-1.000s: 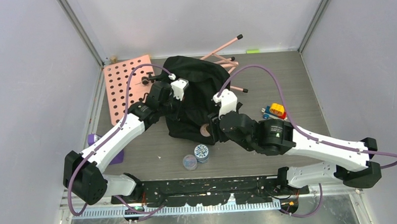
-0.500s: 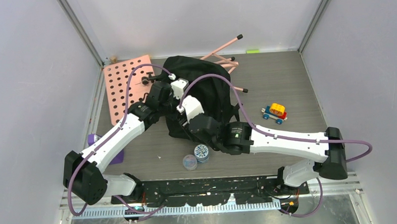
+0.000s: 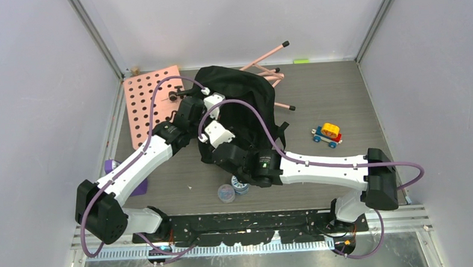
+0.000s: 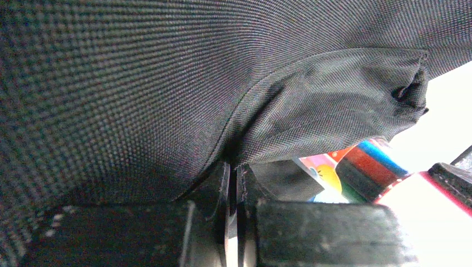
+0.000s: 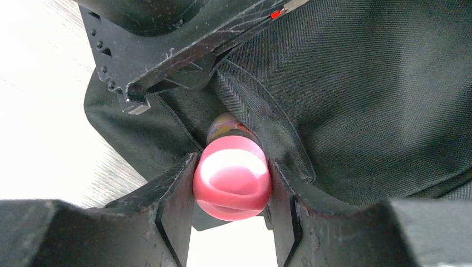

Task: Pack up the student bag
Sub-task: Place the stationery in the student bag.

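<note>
Left jaws: pinched shut on a fold of the student bag [image 3: 244, 85], black fabric bunched just above.
Right jaws: clamped on a pink round-ended item [image 5: 232, 178], far end tucked against a seam of the bag.
Student bag: slumped mid-bench [image 3: 340, 87], between both arms.
Pink rods [image 3: 267, 55]: poking out at the bag's far right side.
Pegboard [image 3: 142, 104]: pink, flat, just left of the bag.
Toy car [image 3: 327, 133]: right of the bag, apart.
Round tins [image 3: 226, 193]: 2, near side, beside the right arm.

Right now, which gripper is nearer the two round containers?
Right. The right gripper, holding a pink object, sits at the backpack's near edge just behind the containers; the left gripper pinches backpack fabric farther back.
</note>
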### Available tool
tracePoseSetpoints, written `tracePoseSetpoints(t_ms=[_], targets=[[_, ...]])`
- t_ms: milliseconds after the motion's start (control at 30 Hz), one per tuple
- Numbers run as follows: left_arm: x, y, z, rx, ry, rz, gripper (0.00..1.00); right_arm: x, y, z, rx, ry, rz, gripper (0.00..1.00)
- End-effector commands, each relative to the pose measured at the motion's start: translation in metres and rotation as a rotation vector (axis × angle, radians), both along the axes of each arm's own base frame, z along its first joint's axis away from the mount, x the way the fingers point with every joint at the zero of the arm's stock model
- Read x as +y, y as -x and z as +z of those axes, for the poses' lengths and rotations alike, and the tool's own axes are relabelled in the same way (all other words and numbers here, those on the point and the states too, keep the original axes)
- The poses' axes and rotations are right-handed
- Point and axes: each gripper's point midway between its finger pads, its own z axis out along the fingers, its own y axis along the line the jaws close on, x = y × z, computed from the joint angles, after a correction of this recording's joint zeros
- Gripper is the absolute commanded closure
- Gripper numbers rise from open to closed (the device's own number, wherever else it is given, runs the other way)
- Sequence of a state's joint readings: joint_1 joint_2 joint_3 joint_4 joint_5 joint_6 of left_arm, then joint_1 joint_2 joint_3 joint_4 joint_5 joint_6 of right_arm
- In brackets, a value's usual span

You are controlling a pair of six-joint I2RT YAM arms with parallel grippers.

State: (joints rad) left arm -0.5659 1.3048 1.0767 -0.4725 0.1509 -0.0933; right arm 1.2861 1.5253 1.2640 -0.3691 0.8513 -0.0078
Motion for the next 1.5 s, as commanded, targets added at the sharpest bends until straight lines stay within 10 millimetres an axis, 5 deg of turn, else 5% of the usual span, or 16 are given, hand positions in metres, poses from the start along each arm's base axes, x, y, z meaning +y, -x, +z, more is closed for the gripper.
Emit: tracePoseSetpoints(t_ms=[0,267,500,733,967,1133,1467], targets=[[0.000,-0.006,0.018,-0.051,0.033,0.008,1.00,-0.020,-0.017,0.023,-0.112,0.058,-0.133,0.99],[0.001,-0.006,0.018,-0.054,0.031,0.009,1.00,-0.030,0.004,-0.017,0.089,0.157,-0.145,0.99],[0.001,-0.006,0.021,-0.061,0.034,0.011,1.00,-0.037,0.014,-0.043,0.228,0.066,-0.203,0.98],[0.001,-0.006,0.021,-0.059,0.034,0.010,1.00,-0.038,0.004,-0.023,0.152,-0.065,-0.251,0.42],[0.002,-0.006,0.020,-0.061,0.029,0.013,1.00,-0.032,0.003,0.009,0.107,-0.241,-0.201,0.21],[0.002,-0.006,0.020,-0.060,0.030,0.012,1.00,-0.032,0.007,0.002,0.119,-0.263,-0.165,0.24],[0.003,-0.007,0.020,-0.063,0.023,0.015,1.00,-0.012,0.011,-0.017,0.181,-0.249,-0.119,0.47]])
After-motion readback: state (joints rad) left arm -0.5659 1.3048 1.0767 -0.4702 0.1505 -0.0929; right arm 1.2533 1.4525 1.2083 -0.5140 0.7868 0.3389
